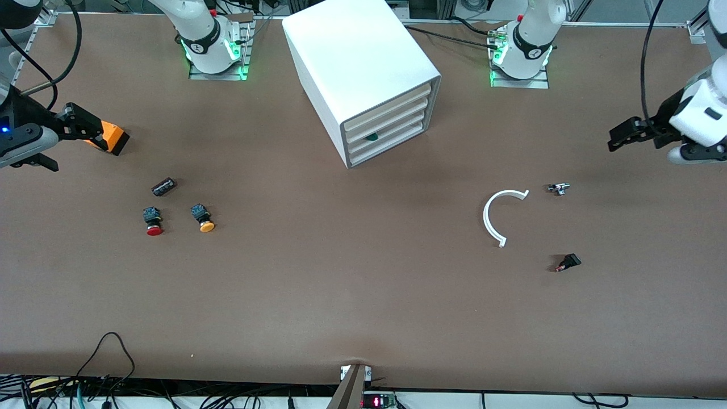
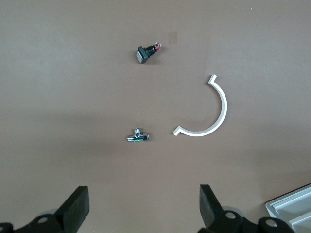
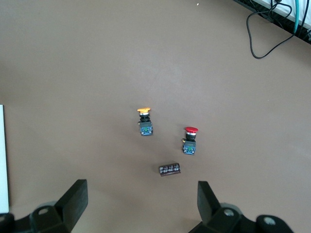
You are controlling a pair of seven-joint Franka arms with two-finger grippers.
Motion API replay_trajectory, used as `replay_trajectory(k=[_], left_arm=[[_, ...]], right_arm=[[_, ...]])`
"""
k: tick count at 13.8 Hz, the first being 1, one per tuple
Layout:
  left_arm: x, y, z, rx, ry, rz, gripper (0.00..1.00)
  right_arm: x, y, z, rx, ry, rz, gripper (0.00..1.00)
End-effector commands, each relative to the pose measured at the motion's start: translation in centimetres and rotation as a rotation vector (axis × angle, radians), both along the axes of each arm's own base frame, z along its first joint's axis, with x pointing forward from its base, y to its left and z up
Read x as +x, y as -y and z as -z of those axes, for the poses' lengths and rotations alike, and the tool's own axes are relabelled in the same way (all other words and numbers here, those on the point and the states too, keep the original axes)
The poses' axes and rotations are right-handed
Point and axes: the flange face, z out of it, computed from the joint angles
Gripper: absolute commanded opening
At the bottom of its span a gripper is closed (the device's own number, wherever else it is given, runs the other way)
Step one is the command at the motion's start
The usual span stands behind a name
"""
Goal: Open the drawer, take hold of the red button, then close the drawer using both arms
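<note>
The white cabinet [image 1: 358, 62] stands at the table's far middle with four cream-fronted drawers [image 1: 386, 128], all shut; a small green spot shows on one front. The red-capped button [image 1: 154, 221] lies on the table toward the right arm's end, also in the right wrist view [image 3: 190, 141]. My right gripper [image 1: 85, 128] is open and empty, up in the air near that end of the table; its wrist view [image 3: 142, 194] looks down on the button. My left gripper [image 1: 616, 139] is open and empty, up over the left arm's end [image 2: 144, 199].
An orange-yellow-capped button [image 1: 202, 218] lies beside the red one, a black cylinder [image 1: 163, 186] just farther from the front camera. An orange box [image 1: 111, 138] lies by the right gripper. A white C-shaped piece [image 1: 500, 218], a metal fitting [image 1: 559, 188] and a black switch [image 1: 568, 263] lie toward the left arm's end.
</note>
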Motion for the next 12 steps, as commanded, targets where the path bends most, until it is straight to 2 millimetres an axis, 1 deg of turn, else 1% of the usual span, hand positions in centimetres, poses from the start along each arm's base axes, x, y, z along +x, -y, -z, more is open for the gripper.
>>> replay_trajectory(k=[1, 2, 3, 4, 7, 11, 12], left_arm=[[-0.7, -0.8, -1.9, 0.02, 0.026, 0.038, 1.0], [-0.7, -0.8, -2.3, 0.021, 0.034, 0.038, 1.0], [-0.6, -0.7, -3.7, 0.023, 0.054, 0.039, 1.0], [-0.6, -0.6, -4.7, 0.023, 0.055, 0.041, 1.0], [-0.7, 0.0, -5.4, 0.051, 0.06, 0.06, 1.0], [-0.7, -0.4, -5.5, 0.063, 0.058, 0.061, 1.0], [-0.7, -0.3, -5.8, 0.064, 0.066, 0.064, 1.0]], right_arm=[[0.3, -0.2, -0.5, 0.013, 0.005, 0.008, 1.0], [0.2, -0.1, -0.5, 0.013, 0.006, 0.009, 1.0], [0.3, -0.1, -0.5, 0.015, 0.006, 0.009, 1.0], [0.3, -0.1, -0.5, 0.013, 0.006, 0.009, 1.0], [0.3, -0.1, -0.5, 0.013, 0.006, 0.009, 1.0], [0.3, 0.1, -0.5, 0.015, 0.006, 0.012, 1.0], [0.3, 0.1, -0.5, 0.013, 0.006, 0.012, 1.0]])
